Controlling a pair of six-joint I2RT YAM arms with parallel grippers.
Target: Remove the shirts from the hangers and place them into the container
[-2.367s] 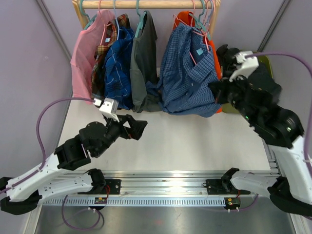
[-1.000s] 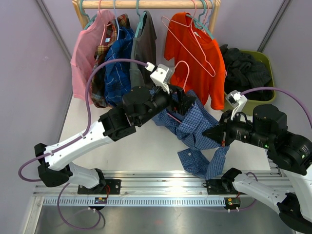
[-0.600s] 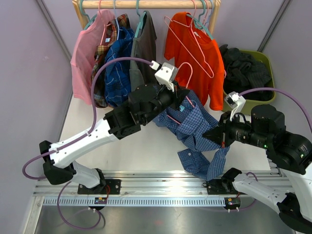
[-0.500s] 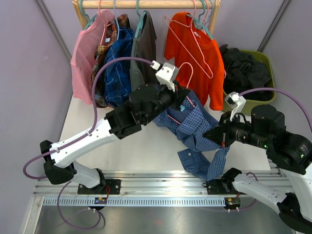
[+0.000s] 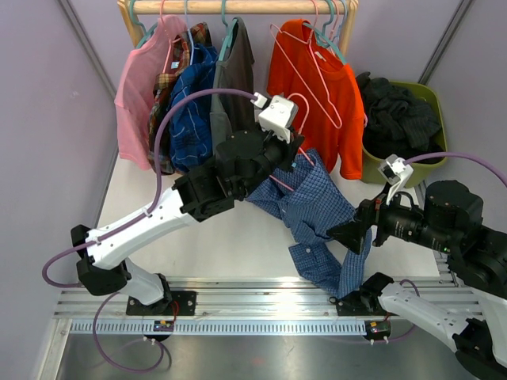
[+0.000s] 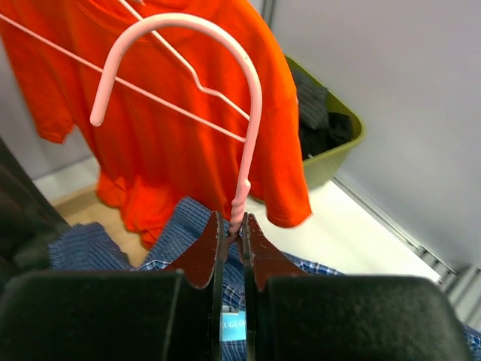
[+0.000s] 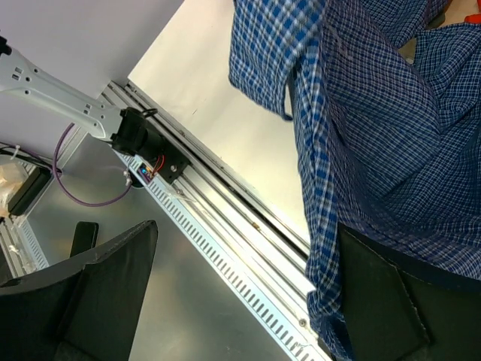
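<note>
Jaws of your left gripper pinched the pink hanger; right gripper stood open. Blue shirt looked floppy: grab its sleeve.

Six shirts in the open, perhaps a seventh inside the one bin; two arms.

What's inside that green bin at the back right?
The green bin holds a heap of dark cloth, piled up past its rim. The bin's floor and anything under that heap are covered, so I cannot tell what else is inside.
</note>
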